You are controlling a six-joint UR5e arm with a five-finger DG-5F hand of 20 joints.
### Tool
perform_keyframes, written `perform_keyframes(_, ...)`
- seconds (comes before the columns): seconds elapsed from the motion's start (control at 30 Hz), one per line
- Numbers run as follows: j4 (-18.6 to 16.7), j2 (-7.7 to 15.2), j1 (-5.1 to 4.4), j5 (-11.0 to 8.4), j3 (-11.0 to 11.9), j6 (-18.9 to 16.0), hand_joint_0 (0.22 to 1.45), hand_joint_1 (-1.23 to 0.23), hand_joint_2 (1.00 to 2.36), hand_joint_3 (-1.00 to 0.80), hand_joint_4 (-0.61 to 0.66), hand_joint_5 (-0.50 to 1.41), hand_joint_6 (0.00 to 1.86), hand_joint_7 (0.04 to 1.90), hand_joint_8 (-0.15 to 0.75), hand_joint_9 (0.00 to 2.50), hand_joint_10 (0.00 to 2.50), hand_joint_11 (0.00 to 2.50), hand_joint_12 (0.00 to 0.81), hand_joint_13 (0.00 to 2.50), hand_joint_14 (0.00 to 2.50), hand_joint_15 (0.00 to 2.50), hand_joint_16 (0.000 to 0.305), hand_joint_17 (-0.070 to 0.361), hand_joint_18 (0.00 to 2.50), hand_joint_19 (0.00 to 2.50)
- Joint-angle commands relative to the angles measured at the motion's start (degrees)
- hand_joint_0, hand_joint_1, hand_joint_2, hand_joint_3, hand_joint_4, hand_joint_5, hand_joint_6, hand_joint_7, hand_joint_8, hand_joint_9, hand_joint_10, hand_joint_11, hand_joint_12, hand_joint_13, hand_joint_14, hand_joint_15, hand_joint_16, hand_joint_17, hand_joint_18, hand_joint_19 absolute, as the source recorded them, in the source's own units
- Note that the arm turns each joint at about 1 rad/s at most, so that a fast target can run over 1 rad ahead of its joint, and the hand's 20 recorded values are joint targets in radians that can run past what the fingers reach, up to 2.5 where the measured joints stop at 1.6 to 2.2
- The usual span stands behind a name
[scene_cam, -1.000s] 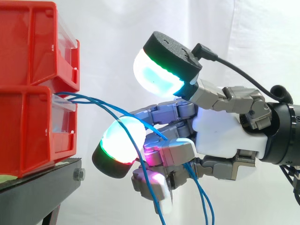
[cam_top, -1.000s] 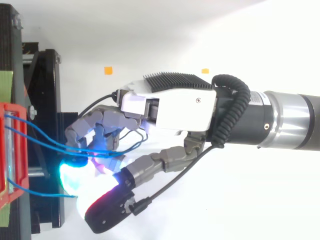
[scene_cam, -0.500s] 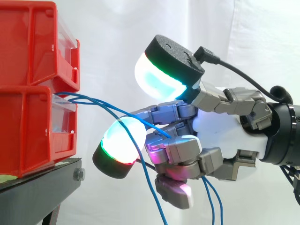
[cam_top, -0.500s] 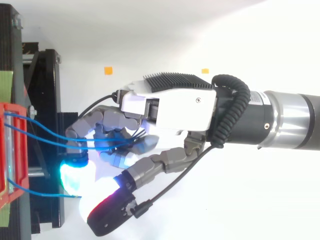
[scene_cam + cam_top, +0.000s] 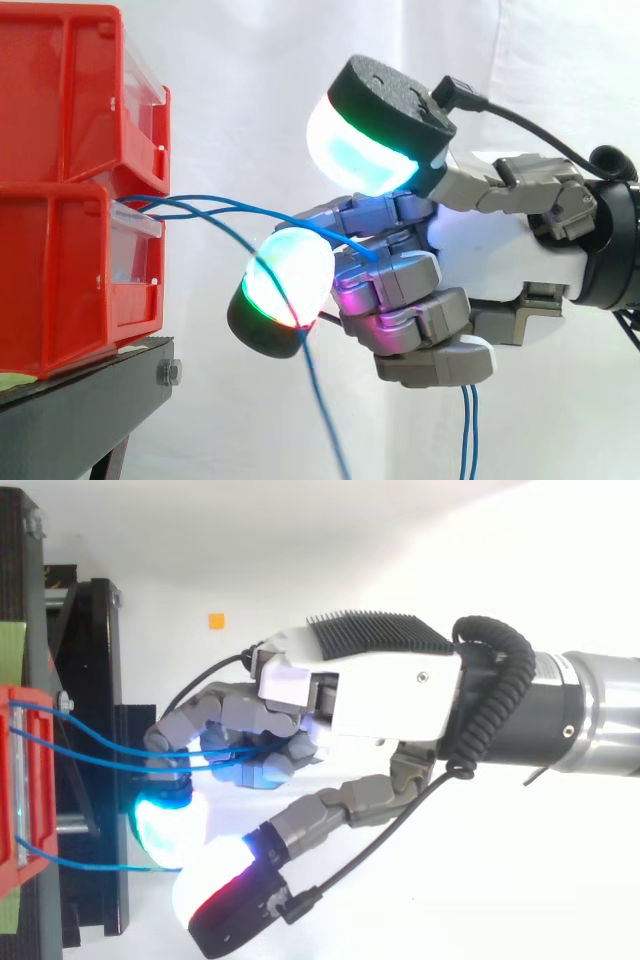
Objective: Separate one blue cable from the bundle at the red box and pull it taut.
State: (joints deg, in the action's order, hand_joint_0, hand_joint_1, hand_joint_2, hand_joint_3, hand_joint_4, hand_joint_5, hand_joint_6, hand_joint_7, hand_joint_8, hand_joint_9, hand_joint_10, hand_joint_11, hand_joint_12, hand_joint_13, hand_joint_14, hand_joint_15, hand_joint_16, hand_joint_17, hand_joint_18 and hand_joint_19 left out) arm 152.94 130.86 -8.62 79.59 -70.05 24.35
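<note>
Several thin blue cables (image 5: 240, 203) leave the lower red box (image 5: 60, 270) and run right to my hand (image 5: 500, 260). Its fingers are curled tightly round two of them, seen from above as near-straight lines (image 5: 130, 751) between the box edge (image 5: 14, 780) and the hand (image 5: 370, 690). Their loose ends hang below the palm (image 5: 468, 440). A third blue cable (image 5: 90, 866) runs apart from those two, passes the green-glowing fingertip (image 5: 285, 285) and drops down (image 5: 320, 415). The thumb pad (image 5: 365, 140) stands raised above the fingers.
A second red box (image 5: 60, 90) is stacked on the lower one, both on a black stand (image 5: 80, 400) at the left. A white curtain hangs behind. An orange marker (image 5: 216, 620) lies on the white floor.
The lower fingers have curled in tight round the two cables. The hand has drawn a little to the right, away from the boxes, and the held cables run straighter.
</note>
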Motion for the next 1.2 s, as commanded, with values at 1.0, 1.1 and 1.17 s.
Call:
perform_keyframes(1.0,5.2,-2.3,0.44,-4.09,-1.2,-6.8,0.47,-0.5,1.0,-0.5,0.25,-0.24,0.85,0.94,0.453,0.49,2.5,2.03,0.69,1.6,2.5,1.6,0.249,0.187,2.27,0.48)
perform_keyframes(1.1,4.6,-2.3,0.27,-5.06,-2.9,-7.1,0.47,-0.49,1.0,-0.5,0.2,-0.26,0.86,0.93,0.456,0.53,2.5,2.13,0.694,1.64,2.5,1.63,0.252,0.189,2.31,0.48)
perform_keyframes(1.17,3.4,-2.3,0.18,-5.59,-4.3,-7.4,0.47,-0.5,1.0,-0.5,0.16,-0.27,0.86,0.89,0.447,0.51,2.5,2.23,0.694,1.65,2.5,1.65,0.257,0.193,2.34,0.46)
